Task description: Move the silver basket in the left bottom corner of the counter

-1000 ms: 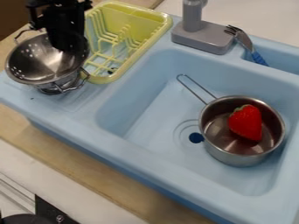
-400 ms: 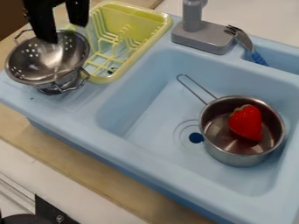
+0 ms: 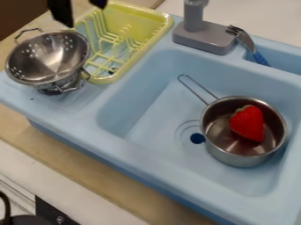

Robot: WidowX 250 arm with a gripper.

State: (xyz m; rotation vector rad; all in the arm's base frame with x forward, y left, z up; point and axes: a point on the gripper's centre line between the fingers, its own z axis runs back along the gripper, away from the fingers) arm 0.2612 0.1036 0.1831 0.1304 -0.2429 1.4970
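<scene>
My gripper hangs at the top edge, upper left, with its two black fingers apart and nothing between them. It is above and behind the silver basket, not touching it. The basket, a perforated metal colander with wire handles and a base ring, stands upright on the left part of the light blue counter, close beside the yellow dish rack.
The yellow dish rack adjoins the basket's right side. A grey faucet and a blue-handled fork are at the back. In the sink basin sits a metal pot holding a red strawberry.
The gripper, earlier low over the basket, has risen up and to the right toward the top edge, its fingers coming into view apart. The basket has stayed put.
</scene>
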